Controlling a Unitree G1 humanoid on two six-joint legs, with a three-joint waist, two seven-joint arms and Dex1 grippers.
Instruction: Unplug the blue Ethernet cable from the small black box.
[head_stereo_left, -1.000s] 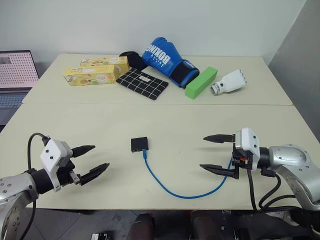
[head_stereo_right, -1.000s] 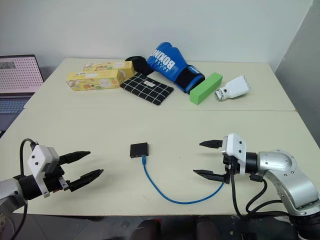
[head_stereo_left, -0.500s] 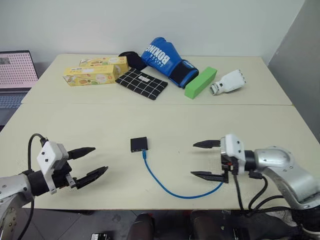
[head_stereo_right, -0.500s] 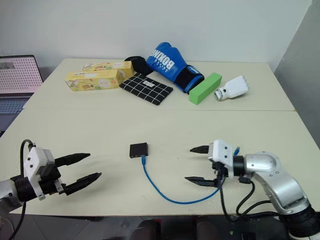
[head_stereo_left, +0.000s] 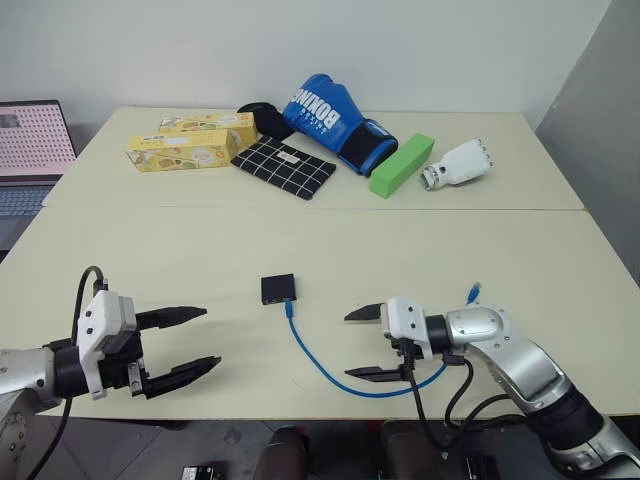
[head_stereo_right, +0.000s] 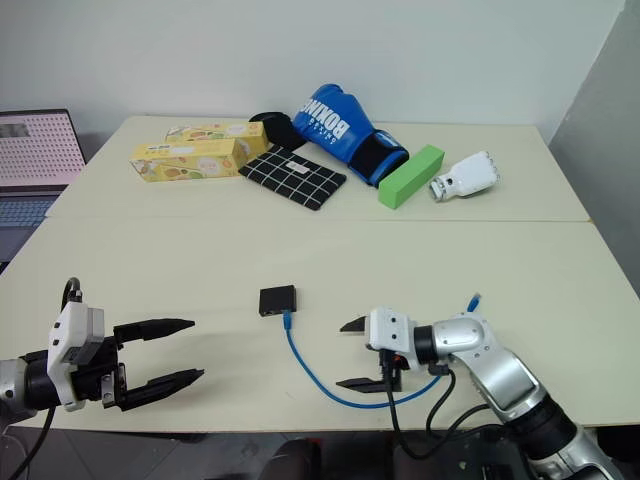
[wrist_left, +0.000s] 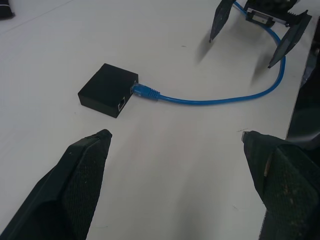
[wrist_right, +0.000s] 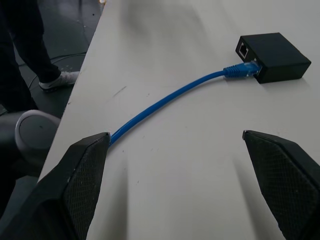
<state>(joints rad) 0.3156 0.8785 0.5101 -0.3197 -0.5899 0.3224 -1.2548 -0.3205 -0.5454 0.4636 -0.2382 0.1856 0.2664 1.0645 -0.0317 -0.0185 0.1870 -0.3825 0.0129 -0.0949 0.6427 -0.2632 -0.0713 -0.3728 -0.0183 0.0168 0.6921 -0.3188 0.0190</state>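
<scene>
Sweeping in from the table's right side, the right gripper (head_stereo_left: 364, 343) has come down and across toward the middle since a second ago, and it now hangs low over the near edge with its jaws spread wide and empty, beside the low bend of the blue cable (head_stereo_left: 318, 363). That cable curves from its free clear plug (head_stereo_left: 473, 292), lying on the table behind the right arm, round along the front edge and up to the small black box (head_stereo_left: 278, 288), where its other plug is plugged into the port on the near side. The box sits flat on the cream table (head_stereo_left: 200, 240), apart from both grippers and about midway between them. The left gripper (head_stereo_left: 178, 343) has barely shifted: it has only turned slightly to face the box more squarely, jaws also wide and holding nothing, well to the left of the box. Nothing has touched the cable or box yet, so the unplugging has not begun. The right arm's approach suggests it is lining up to take the cord near its plug, while the left is placed to pin the box; without that brace, pulling would likely just drag the light box along. The boxing glove (head_stereo_left: 330, 110), checked pouch (head_stereo_left: 284, 166) and green block (head_stereo_left: 402, 164) lie far back, out of the way.
</scene>
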